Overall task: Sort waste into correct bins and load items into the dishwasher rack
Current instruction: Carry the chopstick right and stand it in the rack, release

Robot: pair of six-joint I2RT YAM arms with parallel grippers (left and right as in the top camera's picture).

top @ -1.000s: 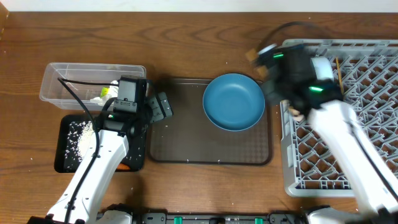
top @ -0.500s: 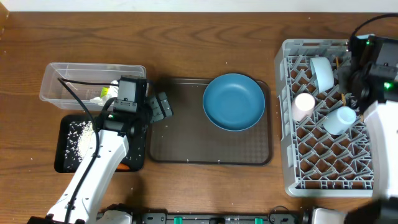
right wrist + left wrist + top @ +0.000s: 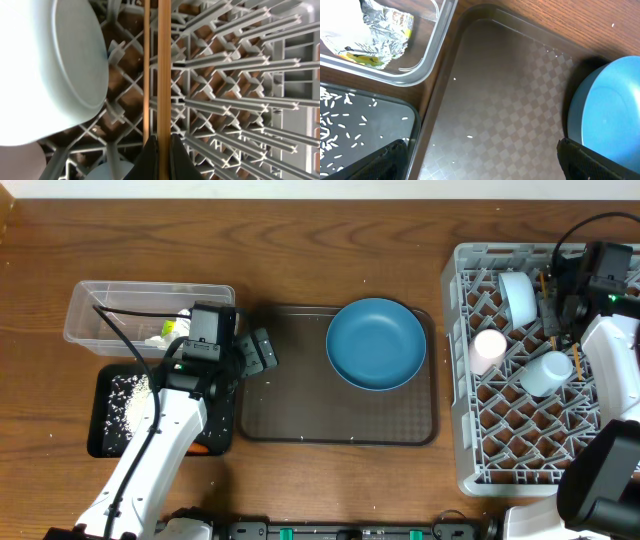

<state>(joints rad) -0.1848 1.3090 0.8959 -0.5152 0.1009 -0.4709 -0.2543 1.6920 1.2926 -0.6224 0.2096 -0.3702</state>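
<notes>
My right gripper (image 3: pixel 163 137) is shut on one wooden chopstick (image 3: pixel 164 75); the other lies lengthwise over the pegs of the grey dishwasher rack (image 3: pixel 470 460) near its far side. Beside it in the rack rest the white bowl (image 3: pixel 518 297), pink cup (image 3: pixel 489 350) and light blue cup (image 3: pixel 548 372). The blue plate (image 3: pixel 376 343) sits on the brown tray (image 3: pixel 300 400). My left gripper (image 3: pixel 485 157) hangs open over that tray's left part, holding nothing. The snack wrapper (image 3: pixel 375 30) lies in the clear tub (image 3: pixel 90 305). Rice grains (image 3: pixel 340 135) are scattered in the black tray (image 3: pixel 100 435).
A small orange piece (image 3: pixel 203 447) shows at the black tray's near right corner, partly under my left arm. A few stray grains (image 3: pixel 469 136) dot the brown tray. The rack's near half holds only bare pegs.
My right arm has swung from the rack's left edge by the plate to its far right side, uncovering the bowl and both cups. The left arm has not moved.
</notes>
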